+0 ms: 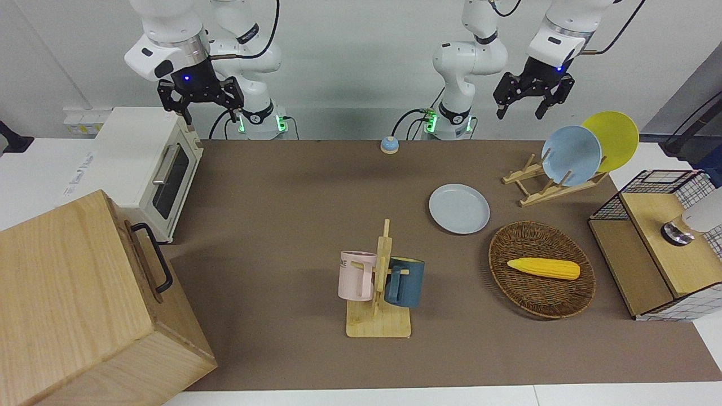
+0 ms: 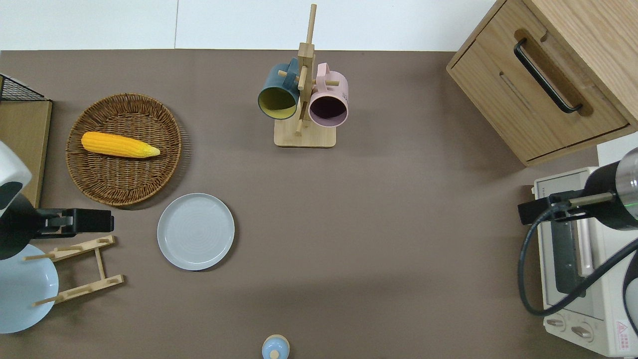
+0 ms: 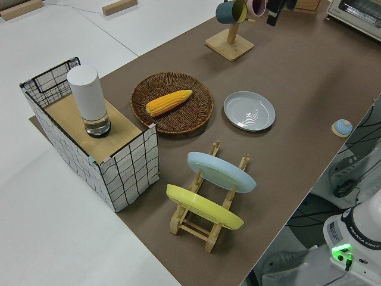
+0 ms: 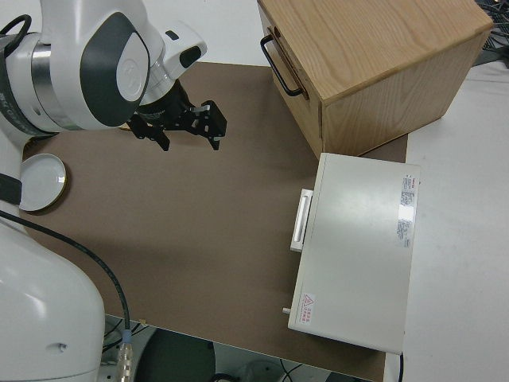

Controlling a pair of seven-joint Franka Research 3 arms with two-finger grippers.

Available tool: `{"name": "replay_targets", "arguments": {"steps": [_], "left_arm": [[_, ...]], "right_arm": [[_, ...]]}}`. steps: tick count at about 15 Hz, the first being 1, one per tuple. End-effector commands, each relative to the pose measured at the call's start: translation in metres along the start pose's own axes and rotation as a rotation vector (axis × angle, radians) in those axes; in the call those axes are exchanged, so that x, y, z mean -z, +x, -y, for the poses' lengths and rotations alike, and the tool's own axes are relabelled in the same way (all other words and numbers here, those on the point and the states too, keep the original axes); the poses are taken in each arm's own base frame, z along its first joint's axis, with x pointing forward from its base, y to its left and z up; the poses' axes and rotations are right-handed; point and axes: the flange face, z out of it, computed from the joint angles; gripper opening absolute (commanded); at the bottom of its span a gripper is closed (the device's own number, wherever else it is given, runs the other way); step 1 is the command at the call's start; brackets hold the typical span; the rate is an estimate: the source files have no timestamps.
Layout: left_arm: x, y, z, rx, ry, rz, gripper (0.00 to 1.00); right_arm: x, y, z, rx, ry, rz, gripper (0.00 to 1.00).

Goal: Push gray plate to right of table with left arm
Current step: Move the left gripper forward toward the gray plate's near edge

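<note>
The gray plate [image 1: 459, 208] [image 2: 196, 231] [image 3: 249, 111] lies flat on the brown table [image 1: 282, 225], between the wicker basket and the robots' edge. My left gripper [image 1: 522, 110] [image 2: 75, 222] hangs open in the air, empty. It is over the wooden dish rack's edge, toward the left arm's end of the table from the plate and apart from it. The right gripper [image 1: 208, 110] [image 4: 187, 131] is parked, open and empty.
A wicker basket [image 1: 496, 259] holds a corn cob [image 1: 544, 268]. A dish rack [image 1: 541, 189] carries a sky-blue plate [image 1: 571, 155] and a yellow plate [image 1: 615, 135]. A mug rack [image 1: 379, 282], toaster oven [image 1: 146, 169], wooden cabinet [image 1: 84, 304], wire shelf [image 1: 660, 242] and small bell [image 1: 389, 145] also stand here.
</note>
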Motion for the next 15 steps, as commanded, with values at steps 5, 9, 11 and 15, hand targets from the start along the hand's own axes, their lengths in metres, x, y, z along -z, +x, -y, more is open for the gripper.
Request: {"name": "replay_targets", "arguments": {"steps": [5,9,11,15], "left_arm": [[0.0050,-0.0018,-0.0057,-0.009,0.017,0.005,1.00],[0.0052,-0.0013,-0.0025,-0.004,0.016,0.005,1.00],[0.0043,-0.0014,-0.0002,-0.001,0.015,0.010,1.00],[0.0046,-0.0014,0.0023,-0.006,0.016,0.008,1.00]], "right_arm": [[0.0031,-0.0050,-0.0028,0.001,-0.010,0.006,0.996],[0.0033,-0.0048,-0.0028,0.001,-0.010,0.005,0.996],[0.0033,-0.0048,-0.0028,0.001,-0.010,0.005,0.996],[0.0033,-0.0048,-0.0028,0.001,-0.010,0.005,0.996]]}}
